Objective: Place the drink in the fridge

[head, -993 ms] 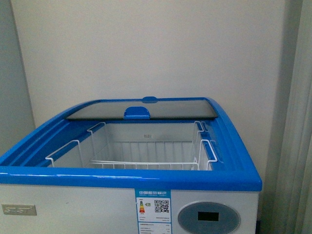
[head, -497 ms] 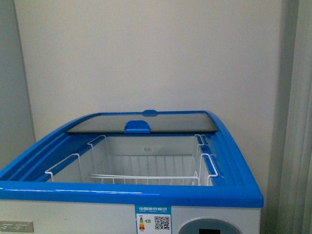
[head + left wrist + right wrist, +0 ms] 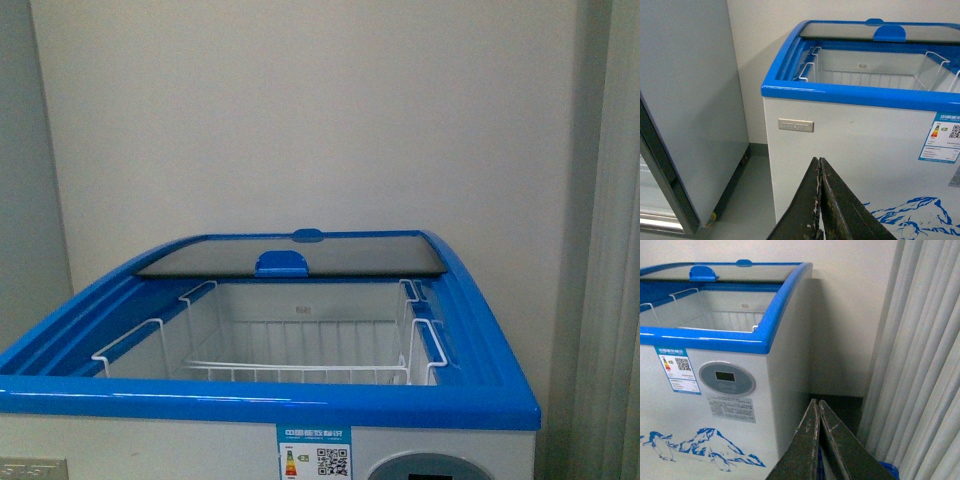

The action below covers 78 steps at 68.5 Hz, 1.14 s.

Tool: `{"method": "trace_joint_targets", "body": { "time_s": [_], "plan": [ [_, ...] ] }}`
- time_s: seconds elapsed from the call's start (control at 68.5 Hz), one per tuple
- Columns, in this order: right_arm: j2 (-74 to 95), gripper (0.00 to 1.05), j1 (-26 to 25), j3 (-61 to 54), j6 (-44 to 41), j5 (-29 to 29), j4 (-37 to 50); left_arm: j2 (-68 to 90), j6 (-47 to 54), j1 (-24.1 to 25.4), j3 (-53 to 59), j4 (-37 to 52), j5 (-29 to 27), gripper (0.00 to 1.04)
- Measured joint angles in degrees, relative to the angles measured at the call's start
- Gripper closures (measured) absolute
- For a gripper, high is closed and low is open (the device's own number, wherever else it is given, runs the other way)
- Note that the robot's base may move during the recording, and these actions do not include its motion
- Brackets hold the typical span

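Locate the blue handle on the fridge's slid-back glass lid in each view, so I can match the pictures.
Front view: blue handle at centre, on the lid's near edge, behind the wire baskets.
Left wrist view: near the upper right corner.
Right wrist view: near the upper left corner.
Shared landmark: the energy label with QR code on the fridge front.
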State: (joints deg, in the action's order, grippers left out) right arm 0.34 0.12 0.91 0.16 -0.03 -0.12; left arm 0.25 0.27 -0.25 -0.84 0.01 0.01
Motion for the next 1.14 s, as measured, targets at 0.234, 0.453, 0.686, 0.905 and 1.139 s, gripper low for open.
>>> {"method": "trace_joint_targets", "body": {
  "time_s": [0.234, 0.453, 0.686, 0.905, 1.139],
  "plan": [
    [-0.02, 0.59, 0.0, 0.0, -0.02, 0.0, 0.0, 0.0, -0.13, 0.0, 0.0, 0.0, 0.0, 0.66],
    [-0.02, 0.23, 0.0, 0.0, -0.02, 0.0, 0.0, 0.0, -0.13, 0.0, 0.0, 0.0, 0.0, 0.29],
    [-0.02, 0.08, 0.0, 0.0, 0.0, 0.0, 0.0, 0.0, -0.13, 0.0, 0.0, 0.0, 0.0, 0.08],
    [-0.02, 0.08, 0.0, 0.0, -0.02, 0.0, 0.0, 0.0, -0.13, 0.0, 0.0, 0.0, 0.0, 0.08],
    [-0.02, 0.08, 0.0, 0.0, -0.02, 0.0, 0.0, 0.0, -0.13, 0.0, 0.0, 0.0, 0.0, 0.08]
  ]
}}
